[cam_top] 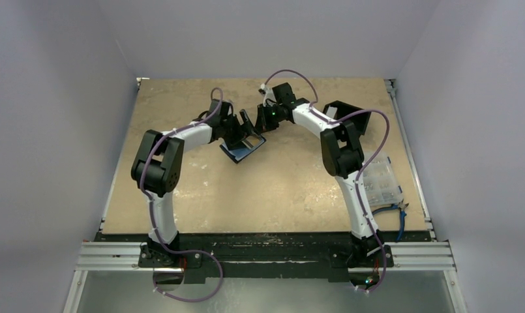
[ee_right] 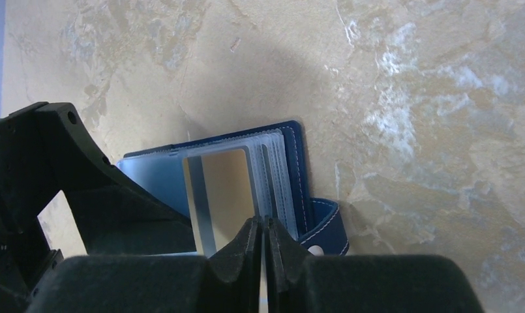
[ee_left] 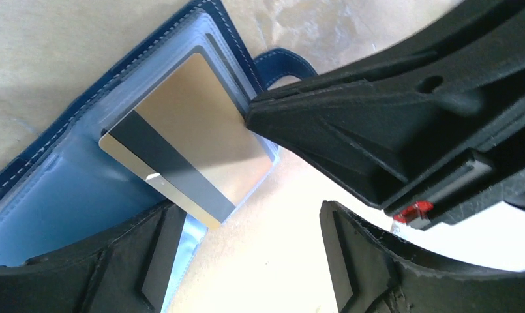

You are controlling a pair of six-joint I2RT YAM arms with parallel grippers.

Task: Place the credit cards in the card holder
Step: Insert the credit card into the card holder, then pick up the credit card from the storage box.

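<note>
The navy-blue card holder (cam_top: pixel 241 151) lies open on the table between both arms, its clear sleeves fanned out (ee_right: pixel 279 176). A gold credit card (ee_left: pixel 188 137) with a dark stripe sits partly inside one sleeve, its striped end sticking out. My left gripper (ee_left: pixel 250 215) is open just in front of the holder; one finger rests over the sleeve's edge and nothing is between the fingers. My right gripper (ee_right: pixel 264 223) is shut, its tips against the card's edge by the sleeves (ee_left: pixel 250 116). In the top view the two grippers (cam_top: pixel 232 132) (cam_top: pixel 250 121) meet over the holder.
A clear plastic compartment box (cam_top: pixel 382 184) lies at the table's right edge, with a blue-handled tool (cam_top: pixel 398 212) beside it. A black open-sided box (cam_top: pixel 343 111) stands behind the right arm. The holder's snap strap (ee_right: pixel 325 228) sticks out to one side.
</note>
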